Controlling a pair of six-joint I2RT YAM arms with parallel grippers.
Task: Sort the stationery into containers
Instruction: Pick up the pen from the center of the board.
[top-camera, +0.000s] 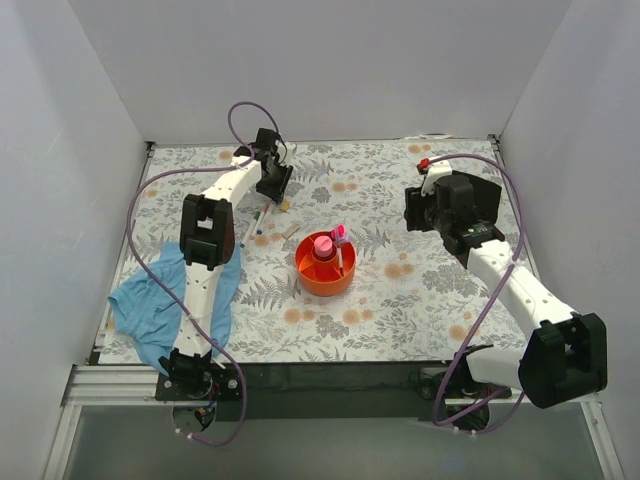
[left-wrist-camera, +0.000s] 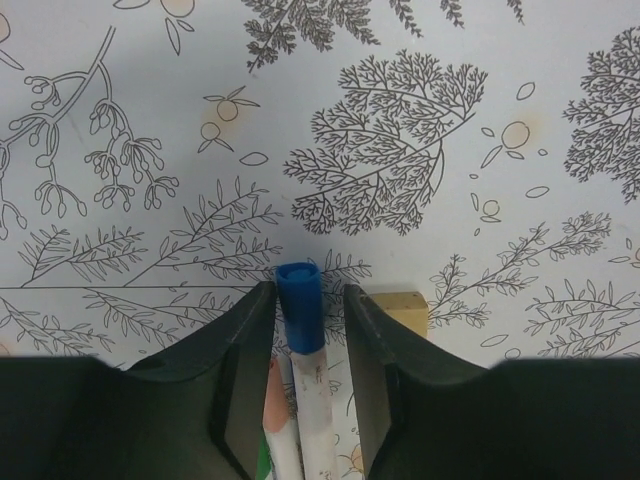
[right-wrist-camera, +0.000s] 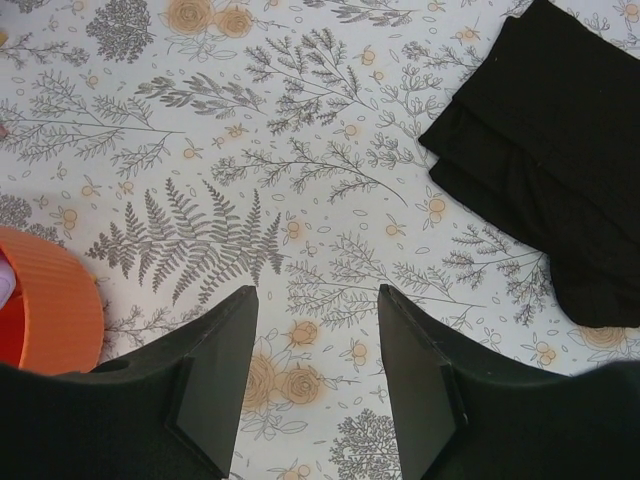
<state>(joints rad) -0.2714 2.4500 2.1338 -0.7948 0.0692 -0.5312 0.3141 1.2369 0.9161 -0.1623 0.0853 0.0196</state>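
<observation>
Left of centre on the bench (top-camera: 400, 300), left tool (left-wrist-camera: 308, 292) straddles a blue-capped pen (left-wrist-camera: 299, 312), jaws released, gap visible. Right tool (right-wrist-camera: 316, 298) released, empty, near the orange organizer (right-wrist-camera: 60, 305) at bench centre.

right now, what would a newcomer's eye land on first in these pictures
The bright orange organizer sits in the middle of the floral table, with pink pieces standing in it. A crumpled blue cloth lies at the near-left edge, partly under the left arm. In the left wrist view, a blue-capped pen lies between the left fingers, with a tan block beside them.
</observation>
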